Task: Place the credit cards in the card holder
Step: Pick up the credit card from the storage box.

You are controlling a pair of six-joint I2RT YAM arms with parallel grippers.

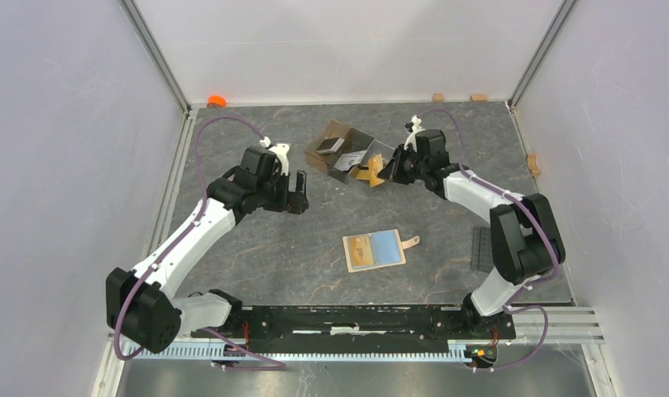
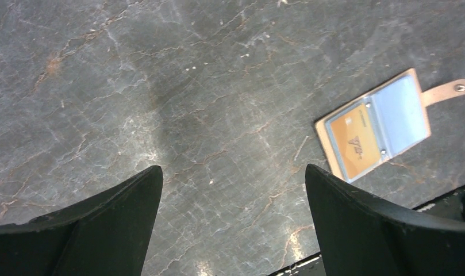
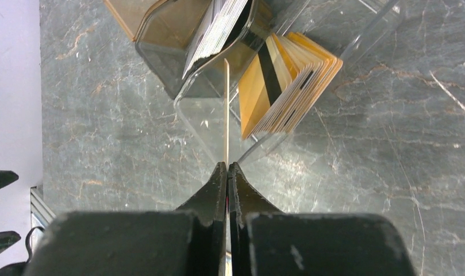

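Observation:
The card holder (image 1: 374, 250) lies open on the table, with an orange card (image 1: 360, 251) in its left pocket and a light blue right pocket; it also shows in the left wrist view (image 2: 379, 123). My right gripper (image 1: 386, 171) is shut on one thin credit card (image 3: 226, 109), seen edge-on, just over the clear divided box (image 1: 343, 149). A fanned stack of orange-gold cards (image 3: 287, 86) and silver-grey cards (image 3: 218, 29) stand in the box. My left gripper (image 2: 233, 169) is open and empty above bare table, left of the card holder; it also shows in the top view (image 1: 298, 198).
A small orange object (image 1: 217, 101) lies at the back left corner. Small wooden blocks (image 1: 437, 97) sit along the back wall and one (image 1: 533, 163) by the right wall. A dark grey pad (image 1: 482, 248) lies beside the right arm.

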